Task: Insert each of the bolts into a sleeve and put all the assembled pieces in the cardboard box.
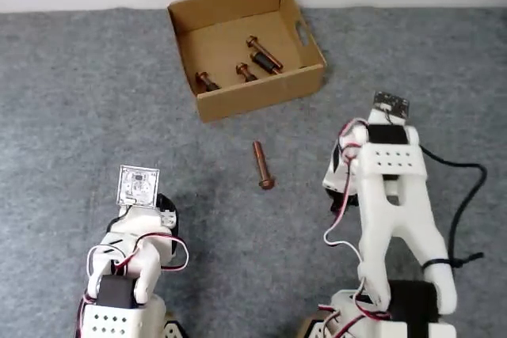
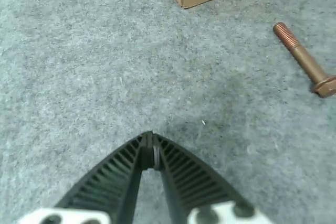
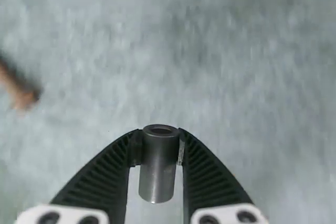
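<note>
right fingers (image 3: 207, 174) pinching a dark grey metal cylinder sleeve (image 3: 158, 161), left fingers (image 2: 123, 174) pressed together on nothing, loose copper-coloured bolt (image 1: 262, 165) flat on the grey felt table (image 1: 71, 116) ahead of and between both, open brown cardboard box (image 1: 261, 94) further out past it, few assembled pieces (image 1: 264, 55) inside

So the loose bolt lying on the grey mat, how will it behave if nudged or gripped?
The bolt looks like rigid metal, so probably stiff and heavy for its size. Its round shank may roll when nudged, though the wider head should swing it in an arc and the fuzzy grey mat likely damps that.
</note>
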